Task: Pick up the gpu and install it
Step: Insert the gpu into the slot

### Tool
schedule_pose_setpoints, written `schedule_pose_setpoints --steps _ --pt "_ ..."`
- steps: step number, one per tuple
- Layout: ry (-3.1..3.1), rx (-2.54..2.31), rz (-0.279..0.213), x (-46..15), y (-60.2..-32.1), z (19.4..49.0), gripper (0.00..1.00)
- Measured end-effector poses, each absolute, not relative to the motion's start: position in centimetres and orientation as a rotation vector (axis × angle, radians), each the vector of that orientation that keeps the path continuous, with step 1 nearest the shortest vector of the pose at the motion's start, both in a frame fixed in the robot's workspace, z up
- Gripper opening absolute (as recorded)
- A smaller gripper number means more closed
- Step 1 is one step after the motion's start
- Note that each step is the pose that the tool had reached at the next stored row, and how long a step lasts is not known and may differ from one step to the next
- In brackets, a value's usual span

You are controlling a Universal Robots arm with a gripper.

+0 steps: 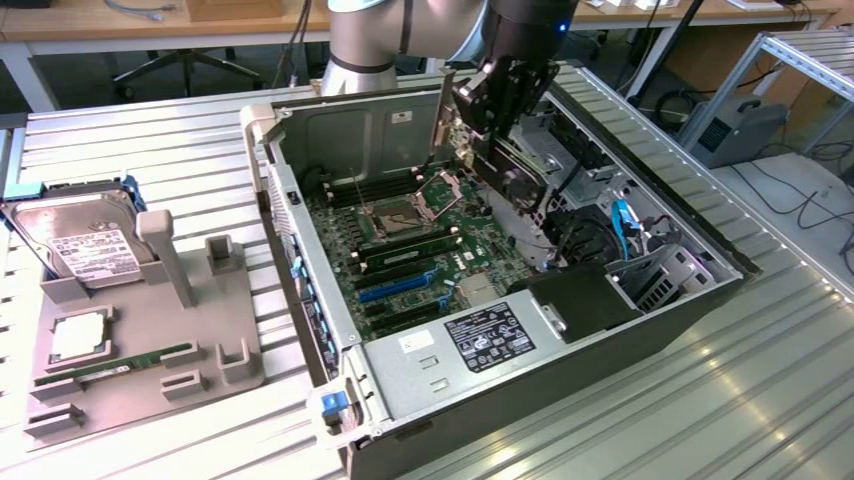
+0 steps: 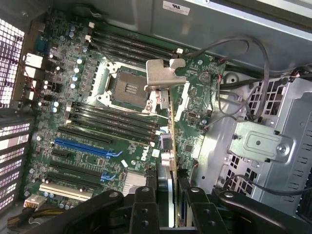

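My gripper (image 2: 168,191) is shut on the gpu (image 2: 168,129), which I see edge-on in the wrist view: a thin card with a green edge and a silver metal bracket (image 2: 163,75) at its far end. The card hangs above the green motherboard (image 2: 83,122), over the area beside the CPU socket (image 2: 127,87) and apart from the board. In the exterior view the gripper (image 1: 505,100) sits over the open computer case (image 1: 561,340), with the gpu (image 1: 514,170) hanging below it inside the case.
Blue and black expansion slots (image 2: 83,146) lie on the motherboard. A metal drive cage (image 2: 258,146) and loose cables (image 2: 243,58) crowd one side of the case. On the exterior view's left, a grey fixture (image 1: 174,290) holds a hard drive (image 1: 80,245) and a RAM stick (image 1: 120,365).
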State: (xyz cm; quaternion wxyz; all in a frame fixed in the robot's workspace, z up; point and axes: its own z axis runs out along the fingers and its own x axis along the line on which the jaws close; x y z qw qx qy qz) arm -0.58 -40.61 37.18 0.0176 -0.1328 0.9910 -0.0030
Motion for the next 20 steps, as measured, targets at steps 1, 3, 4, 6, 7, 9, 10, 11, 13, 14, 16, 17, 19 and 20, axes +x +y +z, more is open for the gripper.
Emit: schedule_pose_setpoints --steps 1,3,4,6,7,9,10,11,13,14,16,17,19,20 --pt "3.084 -0.413 -0.009 -0.59 -40.61 37.17 0.27" --pt "3.088 -0.414 -0.008 -0.59 -40.61 37.16 0.27" --pt "3.088 -0.414 -0.008 -0.59 -40.61 37.15 0.27" --pt "3.088 -0.414 -0.008 -0.59 -40.61 37.15 0.27" --pt "3.088 -0.414 -0.007 -0.59 -40.61 37.15 0.27" --pt "3.087 -0.419 -0.007 -0.60 -40.61 37.15 0.27" --pt "3.087 -0.423 -0.007 -0.59 -40.61 37.15 0.27" --pt "3.086 -0.429 -0.007 -0.60 -40.60 37.15 0.27" --pt "3.084 -0.444 -0.007 -0.60 -40.60 37.15 0.27" --pt "3.075 -0.499 -0.007 -0.60 -40.60 37.15 0.27" --pt "3.062 -0.574 -0.006 -0.60 -40.60 37.15 0.27" --pt "3.057 -0.599 -0.006 -0.60 -40.60 37.15 0.27" --pt "3.041 -0.675 -0.005 -0.60 -40.61 37.15 0.27" --pt "3.035 -0.704 -0.005 -0.60 -40.61 37.15 0.27"
